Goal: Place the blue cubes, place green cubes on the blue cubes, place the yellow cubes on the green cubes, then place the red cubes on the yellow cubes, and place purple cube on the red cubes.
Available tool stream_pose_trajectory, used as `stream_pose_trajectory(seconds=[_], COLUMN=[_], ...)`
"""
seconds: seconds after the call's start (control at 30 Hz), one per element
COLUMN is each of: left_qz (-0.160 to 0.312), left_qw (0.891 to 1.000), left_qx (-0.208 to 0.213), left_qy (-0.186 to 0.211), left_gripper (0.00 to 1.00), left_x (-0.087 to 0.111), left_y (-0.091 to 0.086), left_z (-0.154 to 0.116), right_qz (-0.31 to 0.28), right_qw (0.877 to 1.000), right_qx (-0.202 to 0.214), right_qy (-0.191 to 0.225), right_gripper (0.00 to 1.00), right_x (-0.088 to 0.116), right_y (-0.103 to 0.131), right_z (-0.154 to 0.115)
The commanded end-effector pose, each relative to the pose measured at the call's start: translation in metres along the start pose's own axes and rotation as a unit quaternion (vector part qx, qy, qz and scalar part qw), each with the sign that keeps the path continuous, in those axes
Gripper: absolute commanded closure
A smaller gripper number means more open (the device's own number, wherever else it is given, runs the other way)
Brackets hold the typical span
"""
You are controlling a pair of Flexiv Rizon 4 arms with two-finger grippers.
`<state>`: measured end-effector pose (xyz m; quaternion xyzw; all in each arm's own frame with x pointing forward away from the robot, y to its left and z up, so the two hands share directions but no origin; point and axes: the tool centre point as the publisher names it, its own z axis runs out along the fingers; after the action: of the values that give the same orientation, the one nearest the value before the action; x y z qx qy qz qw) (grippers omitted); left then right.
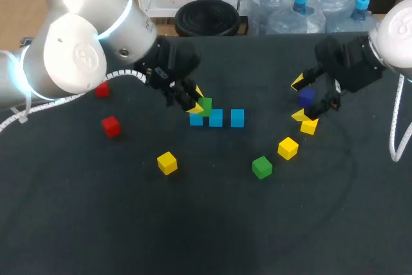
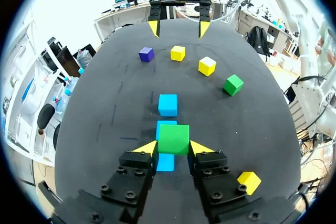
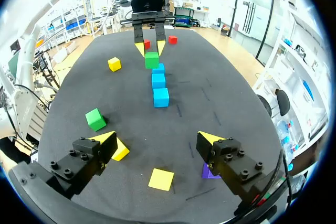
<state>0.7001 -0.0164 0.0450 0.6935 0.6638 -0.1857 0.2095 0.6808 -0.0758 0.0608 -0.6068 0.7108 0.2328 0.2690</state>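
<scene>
My left gripper [image 1: 200, 102] [image 2: 174, 148] is shut on a green cube [image 1: 206, 106] [image 2: 174, 138] and holds it over the left end of a row of three blue cubes [image 1: 216, 118] [image 2: 168, 105] [image 3: 161, 97]. A second green cube [image 1: 262, 167] [image 3: 95, 119] lies loose in front. My right gripper [image 1: 299, 99] [image 3: 157, 140] stands open above the table on the right, holding nothing. The purple cube [image 1: 306, 96] [image 3: 209, 172] sits under one of its fingers. Two yellow cubes [image 1: 288, 148] [image 3: 161, 179] lie close by it, a third [image 1: 167, 162] at front left.
Two red cubes [image 1: 111, 125] [image 1: 102, 89] rest at the left, under my left arm. The dark table [image 1: 212, 223] has bare cloth along its whole front. My right gripper [image 2: 178, 27] shows beyond the blue row in the left wrist view.
</scene>
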Motion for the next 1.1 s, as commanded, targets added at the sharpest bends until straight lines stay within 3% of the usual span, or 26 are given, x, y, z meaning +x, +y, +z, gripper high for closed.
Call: stream_pose_trajectory(seconds=[0.03, 1.1], left_qz=[-0.003, -0.014], left_qw=[1.0, 1.0], left_qx=[0.002, 0.007], left_qy=[0.001, 0.01], left_gripper=[1.0, 1.0], left_x=[-0.001, 0.006], left_y=[0.006, 0.008], left_z=[0.005, 0.016], right_qz=[-0.001, -0.001], right_qw=[1.0, 1.0], right_qx=[0.0, 0.0], right_qy=[-0.001, -0.001], right_gripper=[0.0, 0.0], right_x=[0.0, 0.0], right_y=[-0.001, -0.001], right_z=[0.001, 0.001])
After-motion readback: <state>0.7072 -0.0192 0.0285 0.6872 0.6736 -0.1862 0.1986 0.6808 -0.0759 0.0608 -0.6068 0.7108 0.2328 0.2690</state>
